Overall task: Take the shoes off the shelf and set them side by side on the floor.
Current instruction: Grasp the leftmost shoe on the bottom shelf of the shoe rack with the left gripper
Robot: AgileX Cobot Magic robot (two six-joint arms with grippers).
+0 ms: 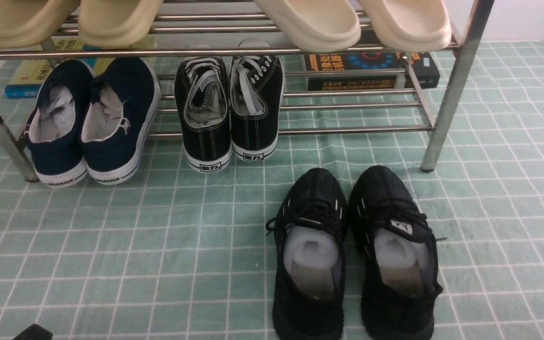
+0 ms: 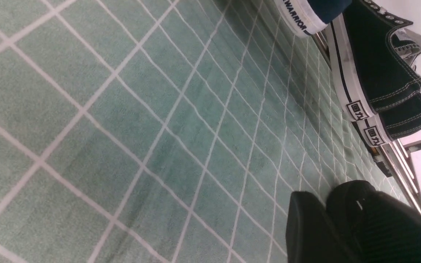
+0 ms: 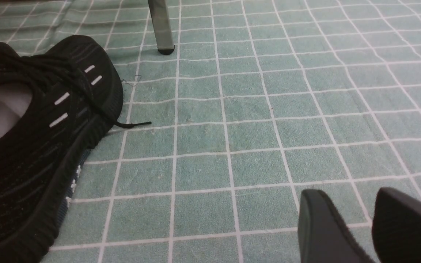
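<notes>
The navy slip-on shoes sit heel-out on the lower tier at the left end of the shelf [image 1: 347, 128], the left shoe [image 1: 57, 125] touching the right shoe [image 1: 118, 118]. One navy heel [image 2: 305, 18] shows in the left wrist view. My left gripper [image 2: 344, 206] hovers low over the floor [image 1: 158, 245]; only a corner of it [image 1: 33, 333] reaches the front view. One finger [image 2: 311, 226] shows clearly, standing wide, and the other blends into a dark shoe behind. My right gripper [image 3: 349, 197] is open over bare floor and holds nothing.
Black lace-up sneakers [image 1: 229, 108] stand next to the navy pair. Two black knit running shoes [image 1: 354, 250] lie on the floor in front of the rack's right half. Beige slippers [image 1: 310, 21] fill the top tier. Books [image 1: 371, 71] lie under the rack. A rack leg [image 3: 161, 25] stands ahead of the right gripper.
</notes>
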